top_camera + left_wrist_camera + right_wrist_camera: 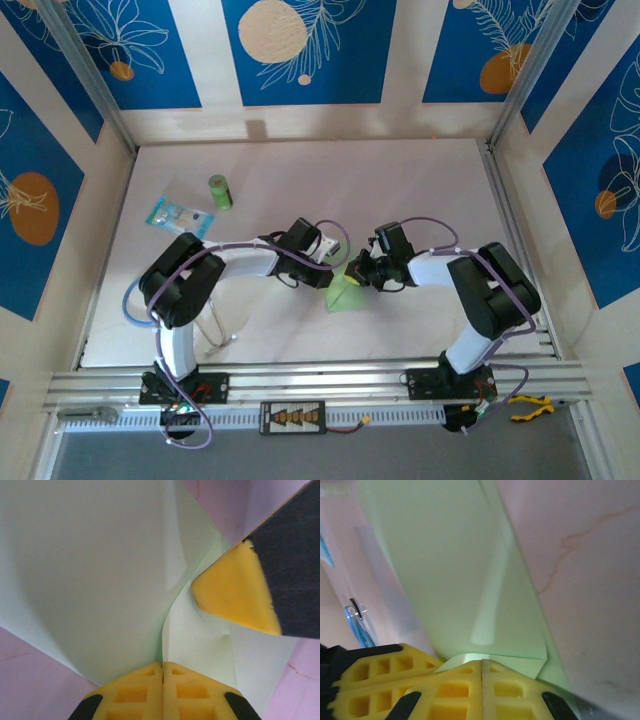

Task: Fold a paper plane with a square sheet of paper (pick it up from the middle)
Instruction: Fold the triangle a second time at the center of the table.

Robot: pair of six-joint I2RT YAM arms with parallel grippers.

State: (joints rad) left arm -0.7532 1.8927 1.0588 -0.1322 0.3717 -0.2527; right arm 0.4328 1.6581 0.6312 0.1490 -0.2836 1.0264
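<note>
Over the pale table (300, 330), the left arm (185, 285) and right arm (490, 290) bend inward and meet at the centre of the top view. The stance looks meant to steady the work from both sides while a fold is set. The square sheet of paper (347, 295) sits just below their meeting point, centre frame. It is pale green and plain, apparently doubled into a tapering wedge, with a soft crease running up the left wrist view. Whether its lower edge touches the table cannot be told. The left gripper (162, 666) is fully closed, its yellow pads pinching the paper at bottom centre. The right gripper (481, 662) is likewise shut, but pressing on the sheet with no paper between its fingers. Well apart at upper left lie a clear packet (180, 215) and a small green cylinder (220, 192).
</note>
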